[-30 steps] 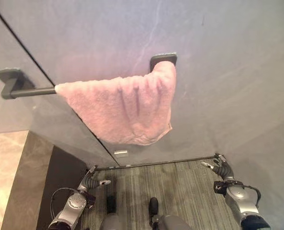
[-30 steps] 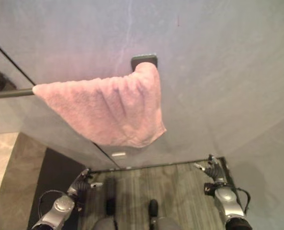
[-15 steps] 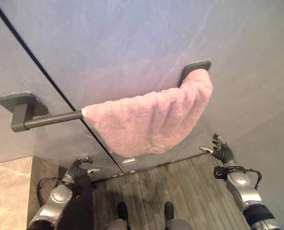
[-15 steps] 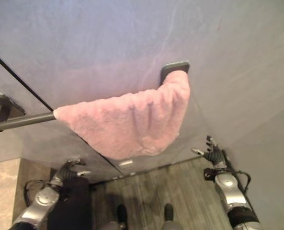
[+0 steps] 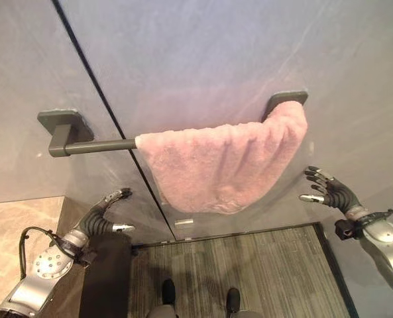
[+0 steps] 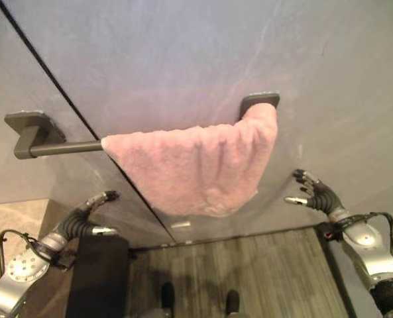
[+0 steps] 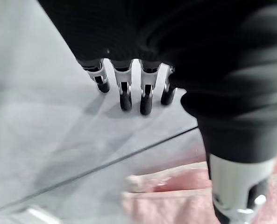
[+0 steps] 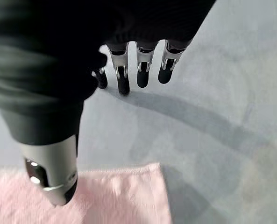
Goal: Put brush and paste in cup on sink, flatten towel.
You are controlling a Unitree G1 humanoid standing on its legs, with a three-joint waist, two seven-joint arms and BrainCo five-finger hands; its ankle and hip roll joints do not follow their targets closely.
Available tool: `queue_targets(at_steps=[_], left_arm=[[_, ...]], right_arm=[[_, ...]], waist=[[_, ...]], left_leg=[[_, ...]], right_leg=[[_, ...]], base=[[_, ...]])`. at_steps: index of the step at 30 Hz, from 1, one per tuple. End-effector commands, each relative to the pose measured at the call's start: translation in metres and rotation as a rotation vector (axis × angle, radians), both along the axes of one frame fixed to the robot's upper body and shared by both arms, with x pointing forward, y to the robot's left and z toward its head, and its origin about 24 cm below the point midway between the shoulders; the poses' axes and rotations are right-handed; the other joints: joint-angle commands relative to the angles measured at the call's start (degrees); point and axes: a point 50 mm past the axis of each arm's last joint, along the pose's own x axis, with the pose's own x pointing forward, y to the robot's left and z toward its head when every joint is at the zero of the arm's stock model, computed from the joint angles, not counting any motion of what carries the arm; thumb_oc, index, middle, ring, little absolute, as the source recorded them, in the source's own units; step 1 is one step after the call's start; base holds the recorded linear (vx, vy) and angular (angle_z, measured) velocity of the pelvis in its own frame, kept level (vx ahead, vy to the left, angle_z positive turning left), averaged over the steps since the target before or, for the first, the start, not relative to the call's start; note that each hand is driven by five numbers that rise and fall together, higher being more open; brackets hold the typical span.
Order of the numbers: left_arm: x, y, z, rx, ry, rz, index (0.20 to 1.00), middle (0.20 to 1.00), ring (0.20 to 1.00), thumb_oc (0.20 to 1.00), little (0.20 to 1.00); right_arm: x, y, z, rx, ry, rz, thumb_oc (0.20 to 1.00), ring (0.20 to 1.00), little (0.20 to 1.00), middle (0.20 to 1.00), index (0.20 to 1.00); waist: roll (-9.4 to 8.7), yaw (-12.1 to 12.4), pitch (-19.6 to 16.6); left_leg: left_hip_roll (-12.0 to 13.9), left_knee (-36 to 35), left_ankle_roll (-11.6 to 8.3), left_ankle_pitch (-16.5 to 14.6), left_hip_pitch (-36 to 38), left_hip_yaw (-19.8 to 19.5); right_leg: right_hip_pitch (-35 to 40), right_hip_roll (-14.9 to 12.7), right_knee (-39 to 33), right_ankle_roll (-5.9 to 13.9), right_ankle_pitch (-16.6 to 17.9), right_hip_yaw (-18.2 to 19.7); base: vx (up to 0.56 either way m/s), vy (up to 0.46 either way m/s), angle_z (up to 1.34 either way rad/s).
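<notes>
A pink towel (image 5: 223,162) hangs bunched on the right half of a dark grey wall rail (image 5: 93,146), its lower edge sagging in a broad curve. My left hand (image 5: 107,215) is raised below and left of the towel, fingers relaxed and holding nothing, clear of the cloth. My right hand (image 5: 332,192) is up at the towel's lower right corner, a short gap away, fingers loosely spread. In the wrist views the left fingers (image 7: 124,93) and the right fingers (image 8: 140,70) stick out straight, with the pink towel (image 8: 105,196) past them.
The rail's brackets (image 5: 63,126) (image 5: 285,103) are fixed to a grey wall with a dark seam (image 5: 103,93) running down it. A marble counter edge (image 5: 17,218) lies at lower left, striped grey flooring (image 5: 236,265) below.
The camera has swung, so the whole scene sits differently. Both hands have risen toward the towel; the right one now sits level with its lower right corner.
</notes>
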Motion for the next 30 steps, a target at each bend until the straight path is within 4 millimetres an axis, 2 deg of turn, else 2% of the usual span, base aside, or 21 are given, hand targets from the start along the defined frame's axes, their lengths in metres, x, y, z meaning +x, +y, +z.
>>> queue_targets(at_steps=[1,2,4,5,6,7,9,10,11,12,13,14,16,21,22,23,24,26,28,29,30], left_arm=[[0.031,-0.022,0.031,-0.178,-0.142,-0.072,1.000,1.000,1.000,1.000,1.000],[0.037,-0.030,0.037,-0.199,-0.161,-0.107,1.000,1.000,1.000,1.000,1.000],[0.046,-0.044,0.044,-0.217,-0.194,-0.147,1.000,1.000,1.000,1.000,1.000],[0.056,-0.065,0.044,-0.240,-0.203,-0.189,1.000,1.000,1.000,1.000,1.000],[0.057,-0.065,0.044,-0.240,-0.204,-0.190,1.000,1.000,1.000,1.000,1.000],[0.062,-0.081,0.042,-0.260,-0.199,-0.223,1.000,1.000,1.000,1.000,1.000],[0.068,-0.099,0.042,-0.268,-0.207,-0.265,1.000,1.000,1.000,1.000,1.000],[0.070,-0.118,0.043,-0.266,-0.210,-0.311,1.000,1.000,1.000,1.000,1.000],[0.071,-0.123,0.044,-0.259,-0.219,-0.328,1.000,1.000,1.000,1.000,1.000],[0.071,-0.123,0.044,-0.259,-0.219,-0.328,0.827,0.827,0.827,0.827,0.827],[0.070,-0.124,0.044,-0.249,-0.223,-0.329,0.316,0.316,0.316,0.316,0.316],[0.070,-0.122,0.043,-0.257,-0.222,-0.311,0.200,0.200,0.200,0.200,0.200],[0.066,-0.108,0.039,-0.255,-0.217,-0.255,0.200,0.200,0.200,0.200,0.200],[0.051,-0.085,0.035,-0.250,-0.208,-0.193,0.200,0.200,0.200,0.200,0.200],[0.042,-0.076,0.053,-0.244,-0.293,-0.195,0.200,0.200,0.200,0.200,0.200],[0.041,-0.076,0.053,-0.243,-0.291,-0.193,0.200,0.200,0.200,0.200,0.200],[0.035,-0.072,0.075,-0.269,-0.413,-0.181,0.200,0.200,0.200,0.200,0.200],[0.019,-0.071,0.093,-0.357,-0.546,-0.153,0.200,0.200,0.200,0.200,0.200],[0.018,-0.071,0.093,-0.357,-0.544,-0.153,0.200,0.200,0.200,0.200,0.200],[0.010,-0.068,0.095,-0.407,-0.576,-0.133,0.200,0.200,0.200,0.200,0.200],[0.010,-0.066,0.082,-0.440,-0.523,-0.094,0.200,0.200,0.200,0.200,0.200]], right_arm=[[0.045,0.056,0.055,-0.042,-0.211,0.211,1.000,1.000,1.000,1.000,1.000],[0.053,0.071,0.060,-0.046,-0.228,0.248,1.000,1.000,1.000,1.000,1.000],[0.059,0.085,0.063,-0.038,-0.244,0.271,1.000,1.000,1.000,1.000,1.000],[0.064,0.101,0.062,0.003,-0.247,0.296,1.000,1.000,1.000,1.000,1.000],[0.065,0.100,0.062,0.003,-0.248,0.295,1.000,1.000,1.000,1.000,1.000],[0.067,0.110,0.062,0.031,-0.251,0.308,1.000,1.000,1.000,1.000,1.000],[0.069,0.119,0.060,0.072,-0.243,0.315,1.000,1.000,1.000,1.000,1.000],[0.070,0.132,0.056,0.123,-0.230,0.338,1.000,1.000,1.000,1.000,1.000],[0.071,0.135,0.054,0.148,-0.220,0.335,0.689,0.689,0.689,0.689,0.689],[0.071,0.135,0.054,0.148,-0.220,0.335,0.250,0.250,0.250,0.250,0.250],[0.071,0.138,0.051,0.175,-0.217,0.323,0.200,0.200,0.200,0.200,0.200],[0.071,0.140,0.048,0.204,-0.215,0.303,0.200,0.200,0.200,0.200,0.200],[0.065,0.150,0.045,0.260,-0.219,0.331,0.200,0.200,0.200,0.200,0.200],[0.046,0.153,0.046,0.349,-0.252,0.382,0.200,0.200,0.200,0.200,0.200],[0.032,0.151,0.055,0.371,-0.305,0.427,0.200,0.200,0.200,0.200,0.200],[0.032,0.151,0.054,0.371,-0.303,0.427,0.200,0.200,0.200,0.200,0.200],[0.021,0.151,0.064,0.383,-0.362,0.463,0.200,0.200,0.200,0.200,0.200],[0.004,0.144,0.069,0.518,-0.454,0.433,0.200,0.200,0.200,0.200,0.200],[0.003,0.145,0.069,0.518,-0.453,0.432,0.200,0.200,0.200,0.200,0.200],[-0.005,0.142,0.077,0.560,-0.522,0.419,0.200,0.200,0.200,0.200,0.200],[-0.007,0.145,0.071,0.631,-0.510,0.403,0.200,0.200,0.200,0.200,0.200]], waist=[[-2.08,2.68,-0.06],[-2.19,2.91,0.08],[-2.28,2.91,0.12],[-2.46,2.33,0.19],[-2.43,2.37,0.23],[-2.52,2.02,0.36],[-2.69,1.45,0.58],[-2.98,0.95,0.63],[-3.06,0.97,0.68],[-3.08,1.00,0.70],[-3.25,0.90,0.66],[-3.35,0.80,0.67],[-3.57,0.83,0.57],[-3.66,1.13,0.00],[-3.65,1.29,-0.23],[-3.66,1.20,-0.27],[-3.83,1.37,-0.25],[-4.09,1.71,-0.82],[-4.09,1.63,-0.85],[-4.22,1.93,-1.16],[-4.28,2.10,-1.24]], left_leg=[[2.48,0.29,-3.70,0.84,-1.95,2.81],[2.50,0.29,-3.74,0.90,-2.51,3.07],[2.64,0.29,-3.80,1.22,-3.19,3.05],[2.77,0.29,-3.87,1.32,-3.61,2.85],[2.77,0.29,-3.87,1.33,-3.63,2.83],[2.77,0.29,-3.84,1.36,-3.91,2.72],[2.60,0.29,-3.71,1.22,-4.12,2.56],[2.58,0.29,-3.54,1.09,-4.15,2.68],[2.56,0.29,-3.49,1.00,-4.10,2.74],[2.56,0.29,-3.49,0.99,-4.08,2.77],[2.54,0.29,-3.38,0.82,-3.95,2.93],[2.58,0.29,-3.25,0.70,-3.77,3.16],[2.79,0.29,-3.15,0.39,-2.89,3.89],[3.18,0.29,-3.21,0.15,-1.66,3.95],[3.33,0.29,-3.33,0.03,-1.24,3.80],[3.33,0.29,-3.33,0.02,-1.18,3.76],[3.36,0.29,-3.50,-0.18,-0.76,3.49],[3.50,0.29,-3.76,-0.19,-0.79,2.70],[3.49,0.29,-3.76,-0.19,-0.75,2.60],[3.59,0.29,-3.90,-0.23,-0.66,2.10],[3.68,0.29,-3.98,-0.22,-0.63,1.87]], right_leg=[[-1.35,-6.27,0.03,6.26,0.89,1.77],[-2.28,-6.31,0.03,6.31,1.34,2.35],[-3.19,-6.35,0.03,6.13,1.76,2.64],[-3.64,-6.35,0.03,5.98,1.77,2.64],[-3.64,-6.35,0.03,5.98,1.77,2.62],[-3.83,-6.48,0.03,5.98,1.86,2.57],[-4.11,-6.57,0.03,5.99,2.00,2.71],[-4.41,-6.61,0.03,5.97,2.27,3.05],[-4.46,-6.63,0.03,6.01,2.30,3.18],[-4.45,-6.64,0.03,6.02,2.30,3.20],[-4.49,-6.68,0.03,6.04,2.36,3.45],[-4.53,-6.66,0.03,6.04,2.51,3.60],[-4.38,-6.62,0.03,6.04,2.60,4.15],[-3.27,-6.56,0.03,6.02,2.09,3.88],[-2.60,-6.54,0.03,5.94,1.68,3.52],[-2.51,-6.54,0.03,5.94,1.66,3.47],[-1.86,-6.47,0.03,5.96,1.18,3.20],[-1.10,-6.28,0.03,5.84,0.55,2.28],[-0.98,-6.28,0.03,5.84,0.51,2.18],[-0.26,-6.14,0.03,5.73,0.09,1.63],[0.04,-6.05,0.03,5.58,-0.04,1.37]], base=[[-0.08,0.032,-0.24],[-0.04,0.025,-0.42],[-0.01,0.017,-0.40],[0.01,0.016,-0.12],[0.01,0.027,0.05],[0.00,0.000,0.00],[0.00,0.014,0.02],[0.00,0.000,0.00],[0.00,0.000,0.00],[0.00,0.000,0.00],[0.00,0.000,0.00],[0.02,0.021,-0.04],[0.04,0.019,-0.07],[0.04,-0.003,-0.11],[0.04,-0.010,0.08],[0.05,-0.022,0.07],[0.03,-0.031,0.03],[0.04,-0.051,0.08],[0.02,-0.029,0.29],[0.02,-0.049,0.27],[0.02,-0.072,0.18]])
